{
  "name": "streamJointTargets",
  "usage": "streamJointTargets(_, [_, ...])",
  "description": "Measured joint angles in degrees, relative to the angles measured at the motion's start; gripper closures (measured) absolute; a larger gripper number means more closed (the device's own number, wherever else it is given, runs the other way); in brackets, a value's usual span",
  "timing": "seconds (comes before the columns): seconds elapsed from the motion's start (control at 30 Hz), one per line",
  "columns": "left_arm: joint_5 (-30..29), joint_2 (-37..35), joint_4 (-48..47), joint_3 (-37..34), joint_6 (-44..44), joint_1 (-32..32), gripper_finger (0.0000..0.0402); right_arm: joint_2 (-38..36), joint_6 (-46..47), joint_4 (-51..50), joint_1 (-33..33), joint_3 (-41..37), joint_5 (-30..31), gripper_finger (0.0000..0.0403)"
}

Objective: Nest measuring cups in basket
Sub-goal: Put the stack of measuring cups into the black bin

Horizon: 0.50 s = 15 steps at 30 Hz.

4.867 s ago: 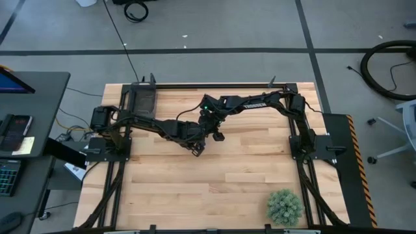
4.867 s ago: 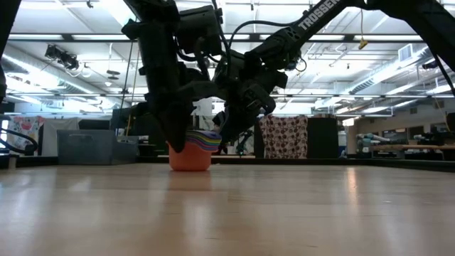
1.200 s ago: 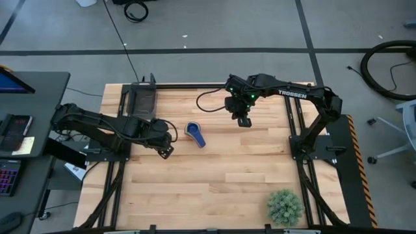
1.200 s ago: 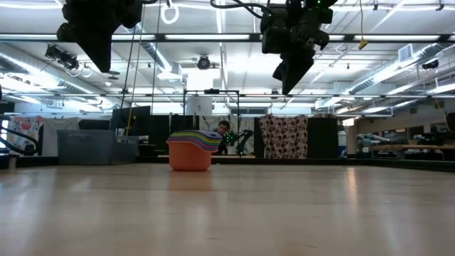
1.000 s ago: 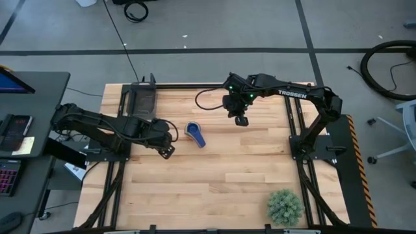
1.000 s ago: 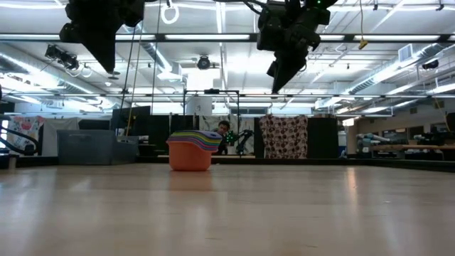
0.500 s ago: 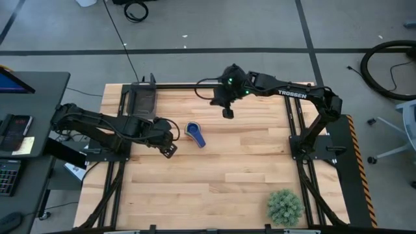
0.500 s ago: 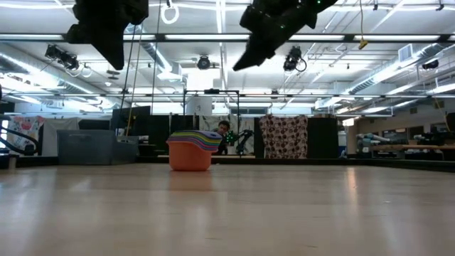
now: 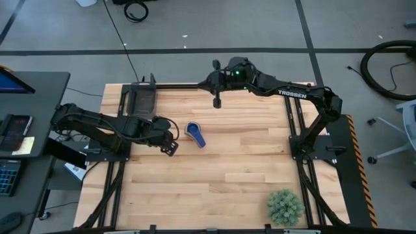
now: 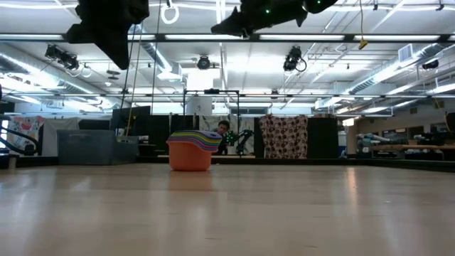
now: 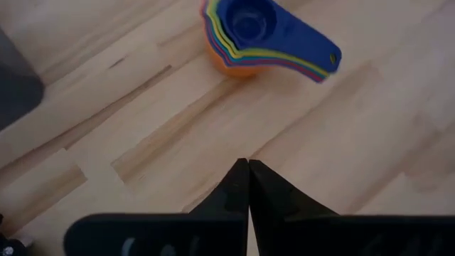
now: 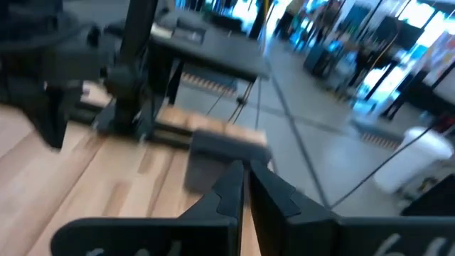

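Note:
The measuring cups (image 9: 194, 134) sit nested in one stack on the bare table, dark blue cup on top and orange cup at the bottom (image 10: 190, 158); the left wrist view shows the stack (image 11: 249, 32) with its handles fanned together. The basket (image 9: 143, 99) stands at the table's far left edge, apart from the stack, and also shows in the right wrist view (image 12: 224, 153). My left gripper (image 9: 170, 148) hovers shut just left of the stack (image 11: 247, 169). My right gripper (image 9: 217, 102) is shut, raised high near the far edge (image 12: 244, 171).
A spiky green plant ball (image 9: 285, 207) sits at the table's near right corner. Bare wood lies between the stack and the basket. A desk with screens (image 9: 19, 123) stands left of the table.
My right gripper has swung from right of the stack toward the table's far edge and leftward, rising and tipping from pointing down to nearly level. The stack of cups has stayed where it was.

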Motion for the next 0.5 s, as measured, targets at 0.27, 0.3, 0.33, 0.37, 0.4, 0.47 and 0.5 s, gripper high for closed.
streamJointTargets(0.27, [-2.6, 0.0, -0.3, 0.0, -6.4, 0.0, 0.0395, 0.0, 0.0, 7.2, 0.0, 0.0, 0.0, 0.0375])
streamJointTargets(0.3, [-2.7, 0.0, -0.4, 0.0, -7.3, 0.0, 0.0395, 0.0, 0.0, 7.4, 0.0, 0.0, 0.0, 0.0375])
streamJointTargets(0.33, [-3.0, 0.0, -0.7, 0.0, -8.0, 0.0, 0.0395, 0.0, 0.0, 7.5, 0.0, 0.0, 0.0, 0.0375])
streamJointTargets(0.37, [-3.3, 0.0, -1.1, 0.0, -9.0, 0.0, 0.0395, 0.0, 0.0, 7.5, 0.0, 0.0, 0.0, 0.0375])
streamJointTargets(0.4, [-3.8, 0.0, -1.6, 0.0, -9.8, 0.0, 0.0395, 0.0, 0.0, 7.5, 0.0, 0.0, 0.0, 0.0375])
streamJointTargets(0.47, [-5.7, 0.0, -1.5, 0.0, -12.0, 0.0, 0.0395, 0.0, 0.0, 7.5, 0.0, 0.0, 0.0, 0.0374])
streamJointTargets(0.5, [-6.9, 0.0, -1.5, 0.0, -13.3, 0.0, 0.0395, 0.0, 0.0, 7.5, 0.0, 0.0, 0.0, 0.0374])
